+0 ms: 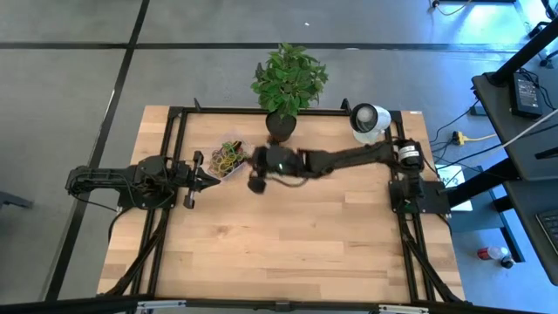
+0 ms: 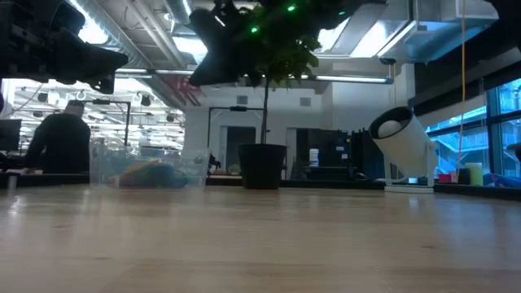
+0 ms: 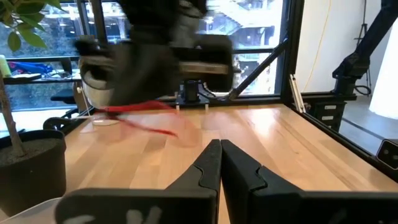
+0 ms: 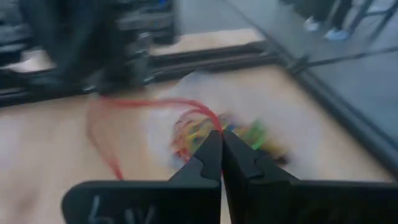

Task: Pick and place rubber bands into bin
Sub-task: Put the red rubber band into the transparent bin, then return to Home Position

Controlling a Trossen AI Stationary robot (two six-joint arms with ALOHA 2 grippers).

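The bin is a clear shallow rectangular box at the table's far left of centre, with a heap of coloured rubber bands in it; it also shows in the low view as the bin. My right gripper is shut on one red rubber band and hovers just right of the bin, right gripper. In the left wrist view that red band trails below the blurred right gripper. My left gripper is shut, level, just left of the bin, left gripper. My right gripper pinches one end of the red band's loop between its two fingertips. The fingers slant down from the table's right side. The rest of the loop trails slack below and off to one side, apparently clear of the table.
A black plant pot with a leafy plant stands at the far edge behind the right gripper. A white round camera-like object sits at the far right. Bare wood spreads across the near half. A person stands in the room beyond.
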